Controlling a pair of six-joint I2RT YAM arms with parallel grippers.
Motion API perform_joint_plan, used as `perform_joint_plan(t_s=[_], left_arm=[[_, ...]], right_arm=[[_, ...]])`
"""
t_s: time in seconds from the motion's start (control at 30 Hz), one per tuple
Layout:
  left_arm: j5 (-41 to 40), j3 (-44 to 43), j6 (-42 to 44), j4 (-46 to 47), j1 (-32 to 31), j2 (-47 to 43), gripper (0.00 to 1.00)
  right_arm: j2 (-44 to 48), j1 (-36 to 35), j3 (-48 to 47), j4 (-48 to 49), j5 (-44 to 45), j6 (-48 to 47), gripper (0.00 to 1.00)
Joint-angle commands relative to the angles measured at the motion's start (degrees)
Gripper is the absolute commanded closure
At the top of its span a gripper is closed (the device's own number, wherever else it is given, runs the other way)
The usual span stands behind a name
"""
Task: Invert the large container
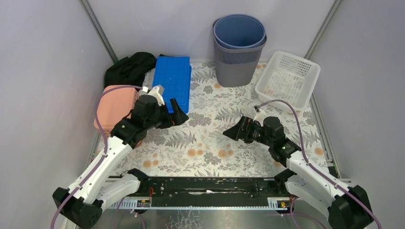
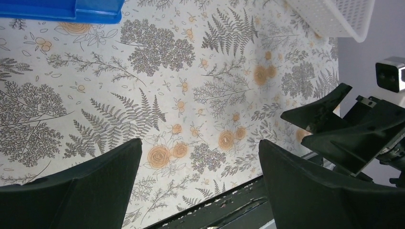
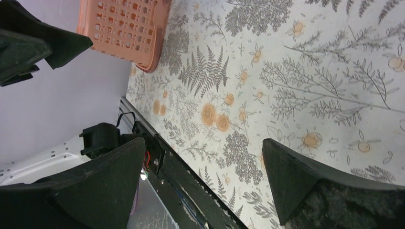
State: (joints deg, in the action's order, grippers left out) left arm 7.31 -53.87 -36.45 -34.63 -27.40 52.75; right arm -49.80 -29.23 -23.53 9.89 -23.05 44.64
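Grippers: left gripper (image 2: 199, 150) and right gripper (image 3: 203, 145) both spread wide, holding nothing, above floral table mat (image 1: 210, 143) | large blue container (image 1: 173, 81): back left, gridded face up, beside pink basket (image 1: 117, 105), apart from both grippers.

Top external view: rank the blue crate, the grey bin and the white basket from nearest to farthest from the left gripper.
1. The blue crate, just beyond the left gripper, on the left side.
2. The grey bin, at the back centre.
3. The white basket, in the back right corner.
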Motion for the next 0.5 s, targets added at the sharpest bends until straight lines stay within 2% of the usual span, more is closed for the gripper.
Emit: perform_joint_plan(t_s=[0.0,0.27,0.47], left_arm=[[1.2,-1.8,0.7,3.0,-0.4,1.0,0.0],[4.4,-2.5,-0.9,1.9,-0.4,1.6,0.0],[4.1,-5.5,-2.4,-1.8,-0.4,1.6,0.0]], right_arm=[[4.7,-0.2,2.0,-3.4,0.9,-0.1,0.01],[12.1,-0.1,1.5,-10.5,0.1,-0.3,0.01],[12.0,-0.2,-2.5,-14.9,-0.1,1.4,0.0]])
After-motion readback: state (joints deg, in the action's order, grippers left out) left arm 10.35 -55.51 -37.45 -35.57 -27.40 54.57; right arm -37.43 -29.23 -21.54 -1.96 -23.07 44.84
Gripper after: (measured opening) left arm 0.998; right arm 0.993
